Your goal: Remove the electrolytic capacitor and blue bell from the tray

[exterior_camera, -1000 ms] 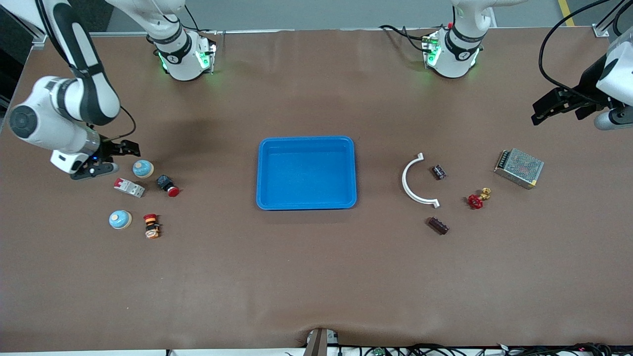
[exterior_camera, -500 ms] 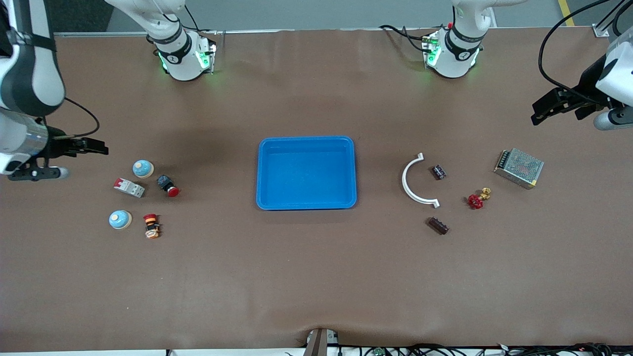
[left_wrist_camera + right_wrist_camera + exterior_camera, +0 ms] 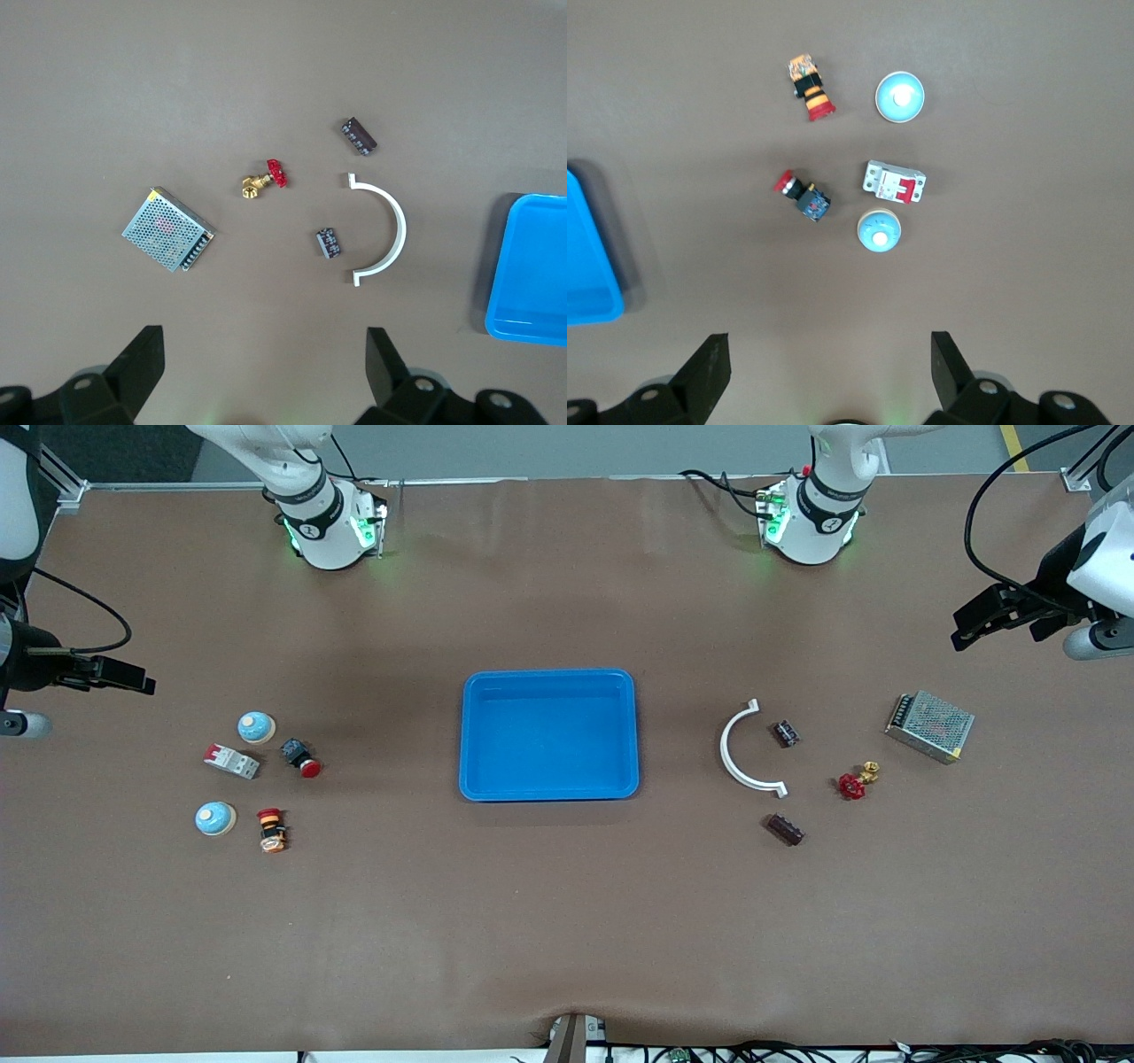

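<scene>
Two blue dome bells (image 3: 256, 727) (image 3: 215, 817) lie toward the right arm's end of the table; both show in the right wrist view (image 3: 879, 232) (image 3: 899, 96). Two dark capacitors (image 3: 786, 733) (image 3: 785, 829) lie toward the left arm's end and show in the left wrist view (image 3: 329, 243) (image 3: 359, 135). The blue tray (image 3: 549, 735) sits mid-table, with nothing in it. My right gripper (image 3: 133, 680) (image 3: 830, 372) is open, high over the table's end, apart from the bells. My left gripper (image 3: 966, 629) (image 3: 263, 372) is open, high over the other end, near the metal box.
A white curved bracket (image 3: 725, 746), a red-handled brass valve (image 3: 852, 786) and a meshed metal box (image 3: 930, 726) lie by the capacitors. A red-and-white breaker (image 3: 232, 761) and two red push buttons (image 3: 301, 760) (image 3: 271, 829) lie by the bells.
My right arm has pulled away from beside the farther bell toward its end of the table, still open and holding nothing. The left arm has not moved.
</scene>
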Robot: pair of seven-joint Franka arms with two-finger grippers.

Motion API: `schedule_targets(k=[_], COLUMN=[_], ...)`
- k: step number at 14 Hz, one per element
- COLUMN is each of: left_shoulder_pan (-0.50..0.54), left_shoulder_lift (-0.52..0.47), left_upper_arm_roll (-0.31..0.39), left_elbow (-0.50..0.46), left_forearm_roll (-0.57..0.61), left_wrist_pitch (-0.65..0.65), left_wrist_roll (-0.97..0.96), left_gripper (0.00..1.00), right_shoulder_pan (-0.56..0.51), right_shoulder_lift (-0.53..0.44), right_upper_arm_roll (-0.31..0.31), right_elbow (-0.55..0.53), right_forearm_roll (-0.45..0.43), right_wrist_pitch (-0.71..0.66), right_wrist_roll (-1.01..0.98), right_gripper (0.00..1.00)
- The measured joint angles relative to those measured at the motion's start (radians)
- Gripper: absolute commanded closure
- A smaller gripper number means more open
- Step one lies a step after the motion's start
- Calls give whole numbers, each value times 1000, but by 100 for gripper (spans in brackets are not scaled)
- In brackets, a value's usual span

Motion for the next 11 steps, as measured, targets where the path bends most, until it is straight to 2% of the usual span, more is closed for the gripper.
schedule_targets(k=[5,9,11], left_shoulder_pan=[0,0,0], left_shoulder_lift=[0,0,0], left_upper_arm_roll=[0,0,0], left_elbow=[0,0,0], left_forearm_roll=[0,0,0], left_wrist_pitch=[5,7,7], left_wrist_roll=[0,0,0], left_gripper=[0,0,0], right_shoulder_pan=[63,150,154], right_shoulder_lift=[0,0,0], right_upper_arm_roll=[-5,-88,-99], right_elbow=[75,103,137], right_forearm_roll=[4,4,4], right_wrist_pitch=[-35,-60,-79], right_wrist_roll=[133,159,158], right_gripper=[0,0,0])
